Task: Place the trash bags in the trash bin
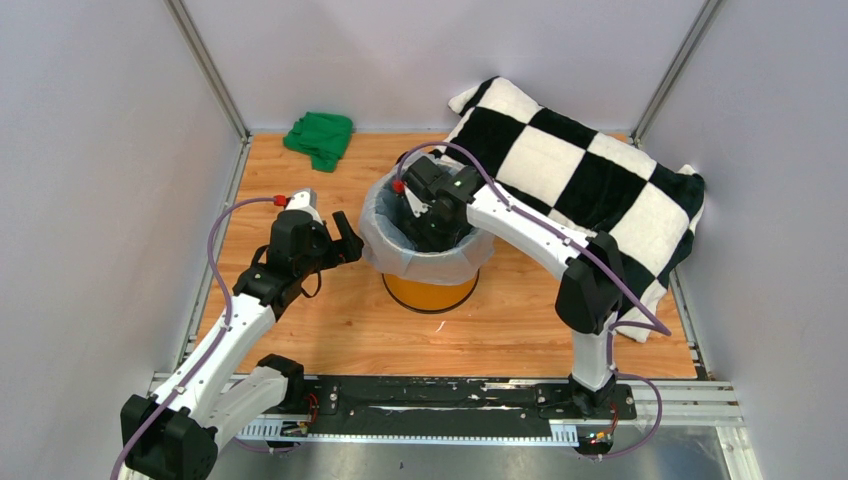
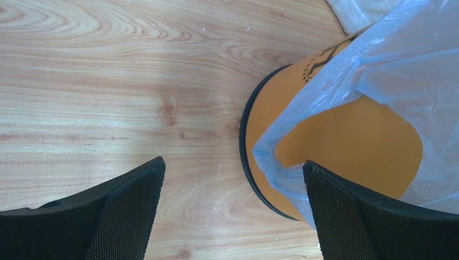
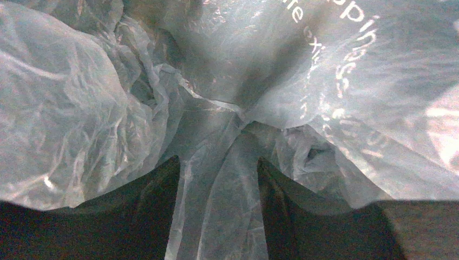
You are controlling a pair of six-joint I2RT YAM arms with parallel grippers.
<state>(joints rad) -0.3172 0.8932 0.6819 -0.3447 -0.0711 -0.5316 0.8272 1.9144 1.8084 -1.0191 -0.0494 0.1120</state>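
- Top external view: the trash bags [image 1: 397,250], which I logged as one pale blue-grey film, sat inside the trash bin [image 1: 430,290]. The mouth was folded out over the rim and hung down the orange wall. The bin stood upright on the table [image 1: 330,330].
- Step in hand, by my judgement: seating the liner. It was already in the bin with the hem over the rim.
- Right gripper [image 3: 218,162]: the arm arched over the bin from the right, wrist plunged into the opening. On the right wrist view the fingers stood part-way apart with a gathered fold between them. I could not tell whether they pinched it.
- Left gripper [image 2: 234,161]: the arm was low, its head just beside the bin's left wall. The jaws were wide apart and held nothing, and the loose hem lay near one finger.
- Next move, as I judged it: press the film to the bottom, then lift out without dragging it. The left could tug the hem even.
- Also present: green cloth [image 1: 320,138], checkered blanket [image 1: 580,170].
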